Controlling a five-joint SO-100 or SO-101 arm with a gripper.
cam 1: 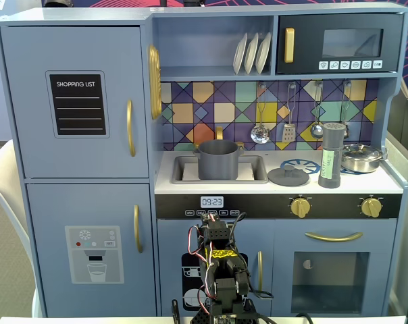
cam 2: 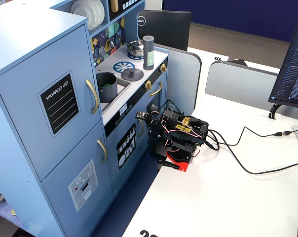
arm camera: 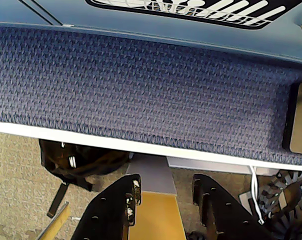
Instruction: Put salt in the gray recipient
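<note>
The gripper sits folded low at the table edge, its two dark fingers standing apart with nothing between them; the wrist view looks down past them at a blue woven panel and the floor below. In both fixed views the arm is tucked in front of the toy kitchen, below the level of its counter.

The move ahead turns on one relation: the salt stands upright on the counter, above the gripper and, in the front-on fixed view, well off to the right of it. Its long axis is vertical, so a sideways grasp around the slim body looks the likely approach, I judge. The single arm must rise and swing right to reach it. The gray recipient sits in the sink, nearly straight above the arm, well apart from the shaker; between them lies a flat lid, and just beside the shaker on the right a shiny steel pan.

Readable writing: "SHOPPING LIST" on the black board of the fridge door, "09:23" on the small clock under the sink, and a "DELL" badge on the monitor back beyond the kitchen. The shaker's pale green label is too small to read.
</note>
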